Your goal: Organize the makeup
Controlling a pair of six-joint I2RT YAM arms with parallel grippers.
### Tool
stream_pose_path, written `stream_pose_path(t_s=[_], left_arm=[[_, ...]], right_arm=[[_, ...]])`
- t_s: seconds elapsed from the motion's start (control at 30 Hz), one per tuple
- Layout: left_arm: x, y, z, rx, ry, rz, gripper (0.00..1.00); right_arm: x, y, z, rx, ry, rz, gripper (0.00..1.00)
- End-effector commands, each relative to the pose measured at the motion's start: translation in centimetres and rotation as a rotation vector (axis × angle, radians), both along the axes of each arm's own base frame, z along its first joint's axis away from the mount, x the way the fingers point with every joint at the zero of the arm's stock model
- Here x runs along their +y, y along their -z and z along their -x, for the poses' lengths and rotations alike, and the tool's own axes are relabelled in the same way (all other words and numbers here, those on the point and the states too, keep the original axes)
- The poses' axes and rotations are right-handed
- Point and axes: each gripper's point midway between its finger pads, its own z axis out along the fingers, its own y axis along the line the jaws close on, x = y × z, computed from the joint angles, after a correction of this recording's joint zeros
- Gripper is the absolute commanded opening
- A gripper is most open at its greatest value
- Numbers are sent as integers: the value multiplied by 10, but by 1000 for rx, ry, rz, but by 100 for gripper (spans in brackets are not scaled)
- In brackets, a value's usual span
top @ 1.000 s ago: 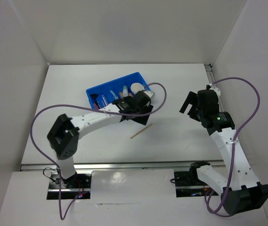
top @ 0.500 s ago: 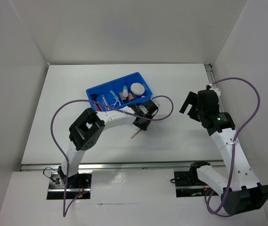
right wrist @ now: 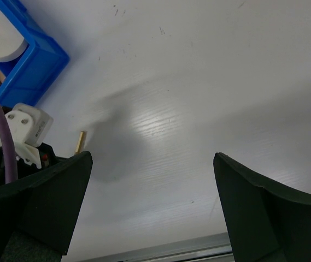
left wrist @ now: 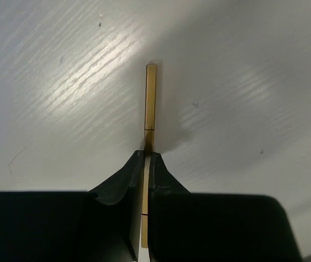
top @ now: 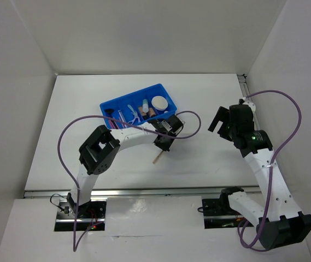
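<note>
Starting at the left, the blue bin (top: 130, 94) already holds the round compact (top: 159, 101) and other small pieces, so a long item can easily end up lying across a divider. The purple cable (top: 191, 121) loops just beside the bin's near corner, and a swing of the arm could drag it over the rim.

Your left gripper (left wrist: 147, 158) has its jaws narrow and pinched on the thin gold stick (left wrist: 151, 98), which lies flat on the tabletop (top: 89, 158) near the bin. Much of the stick juts past the tips, so I judge it may pivot, droop or roll free on lifting.

Your right gripper (right wrist: 152, 164) hangs wide, holding nothing, well apart from the stick.

The tabletop is white, glossy and faintly streaked. Plain white walls close in three sides.
</note>
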Motion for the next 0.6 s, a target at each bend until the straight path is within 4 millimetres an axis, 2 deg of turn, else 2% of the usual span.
stream_pose_path(t_s=[0.0, 0.03, 0.07, 0.13, 0.2, 0.23, 0.27, 0.3, 0.37, 0.4, 0.5, 0.57], left_arm=[[3, -71, -20, -84, -58, 80, 0], [10, -80, -27, -88, -113, 93, 0], [25, -89, -37, -85, -169, 99, 0], [41, -117, -49, -98, -259, 173, 0], [74, -129, -67, -106, -374, 217, 0], [81, -147, -71, -104, -421, 282, 0], [96, -148, -75, -96, -475, 284, 0], [124, -148, -84, -84, -562, 278, 0], [151, -151, -96, -93, -670, 282, 0], [174, -149, -102, -97, -737, 265, 0], [213, -134, -112, -76, -872, 210, 0], [224, -131, -119, -74, -914, 200, 0]], right_arm=[[-1, -9, -7, -51, 8, -8, 100], [-3, -9, -8, -51, 15, -2, 100], [-3, -12, -6, -62, 15, -4, 100], [-3, -12, -6, -61, 8, 4, 100], [-5, -16, -7, -72, 15, 8, 100], [-5, -16, -7, -72, 15, 8, 100], [-5, -19, -6, -84, 16, 6, 100], [-5, -17, -8, -88, 16, 6, 100], [-3, -12, -6, -74, 7, 1, 100], [-3, -12, -6, -74, 7, 1, 100], [-1, -5, -9, -49, 0, -1, 100], [-1, -7, -10, -58, 0, -2, 100]])
